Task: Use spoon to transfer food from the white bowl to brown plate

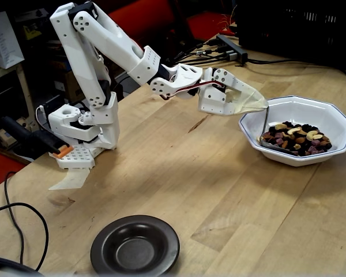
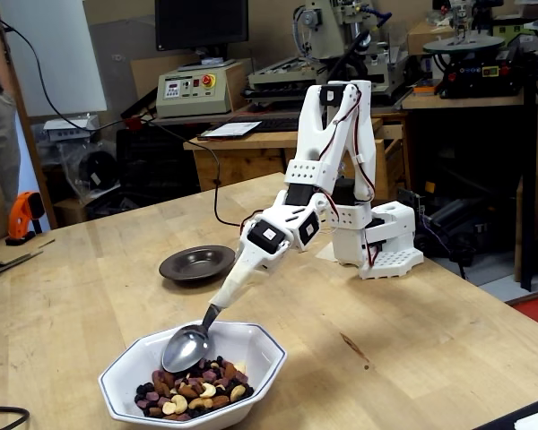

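Note:
The white octagonal bowl [image 1: 328,115] [image 2: 251,345] sits on the wooden table and holds the food [image 1: 297,138] [image 2: 193,394], mixed nuts and dark dried fruit. My gripper [image 1: 264,104] [image 2: 217,307] is shut on the handle of the silver spoon [image 2: 186,348] [image 1: 264,124]. The spoon's oval bowl hangs inside the white bowl at the edge of the food pile, tilted, with nothing on its shiny back. The dark brown plate [image 1: 135,245] [image 2: 195,263] lies empty on the table, apart from the bowl.
The arm's white base [image 1: 81,130] [image 2: 381,242] stands on the table. A black cable [image 1: 17,222] loops by the table edge near the plate. Power strip and cables [image 1: 230,52] lie behind the bowl. Benches and machines [image 2: 206,85] fill the background.

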`<state>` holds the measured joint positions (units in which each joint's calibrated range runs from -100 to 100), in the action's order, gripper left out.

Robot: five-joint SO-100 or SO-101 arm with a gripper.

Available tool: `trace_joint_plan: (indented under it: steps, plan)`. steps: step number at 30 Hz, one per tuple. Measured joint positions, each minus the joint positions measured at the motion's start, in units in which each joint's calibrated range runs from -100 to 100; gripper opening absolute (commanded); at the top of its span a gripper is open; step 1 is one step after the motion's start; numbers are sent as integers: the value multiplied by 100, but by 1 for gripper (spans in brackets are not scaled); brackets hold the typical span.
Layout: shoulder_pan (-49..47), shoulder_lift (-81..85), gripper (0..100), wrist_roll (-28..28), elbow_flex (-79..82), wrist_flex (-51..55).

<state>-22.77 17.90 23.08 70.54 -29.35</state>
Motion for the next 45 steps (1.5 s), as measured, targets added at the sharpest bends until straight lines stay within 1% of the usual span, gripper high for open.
trace_joint_plan:
  steps: [3,11,33,40,45]
  plan:
    - [0,0,4,112,0,0]
    - [0,0,4,176,0,0]
    - [-7,0,4,186,0,16]
    - [15,-9,4,186,-623,16]
    - [-299,-301,4,186,-774,16]
